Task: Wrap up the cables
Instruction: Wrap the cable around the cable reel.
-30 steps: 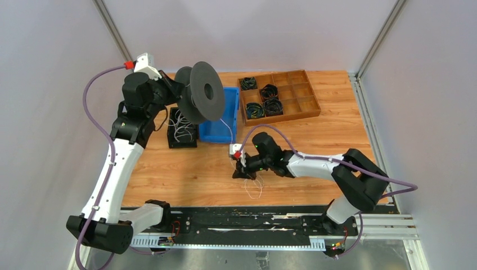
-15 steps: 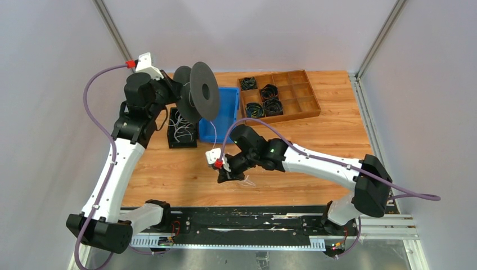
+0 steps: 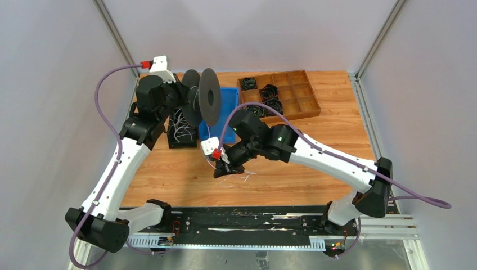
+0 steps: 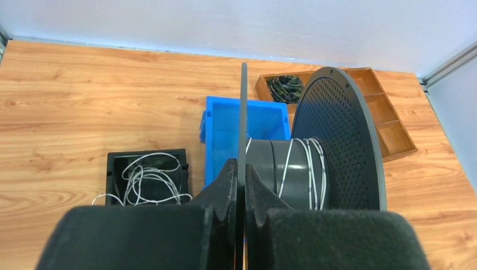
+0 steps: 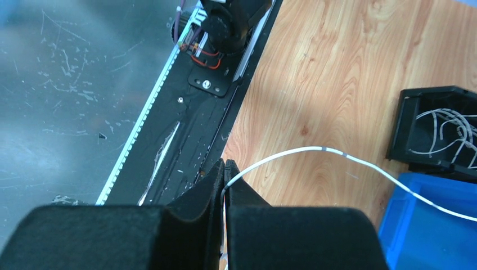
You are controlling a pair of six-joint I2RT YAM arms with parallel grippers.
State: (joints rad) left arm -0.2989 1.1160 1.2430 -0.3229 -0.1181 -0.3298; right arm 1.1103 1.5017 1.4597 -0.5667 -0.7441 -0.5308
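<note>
My left gripper (image 4: 242, 169) is shut on the thin near flange of a black spool (image 3: 207, 98) and holds it up above the blue bin. A few turns of thin whitish cable (image 4: 306, 163) lie round the spool's hub. My right gripper (image 5: 224, 164) is shut on that same cable (image 5: 304, 150), which arcs away to the right toward the blue bin. In the top view the right gripper (image 3: 220, 169) is well above the table near its front, with loose cable loops (image 3: 233, 179) beside it. More cable (image 4: 147, 179) lies tangled in a black box.
The black box (image 3: 183, 132) sits left of the blue bin (image 3: 228, 109). A wooden divided tray (image 3: 281, 101) at the back right holds small black cable coils. The black base rail (image 3: 236, 225) runs along the near edge.
My right gripper has moved up and a little left with the cable. My left arm has shifted right and turned the spool more edge-on.
</note>
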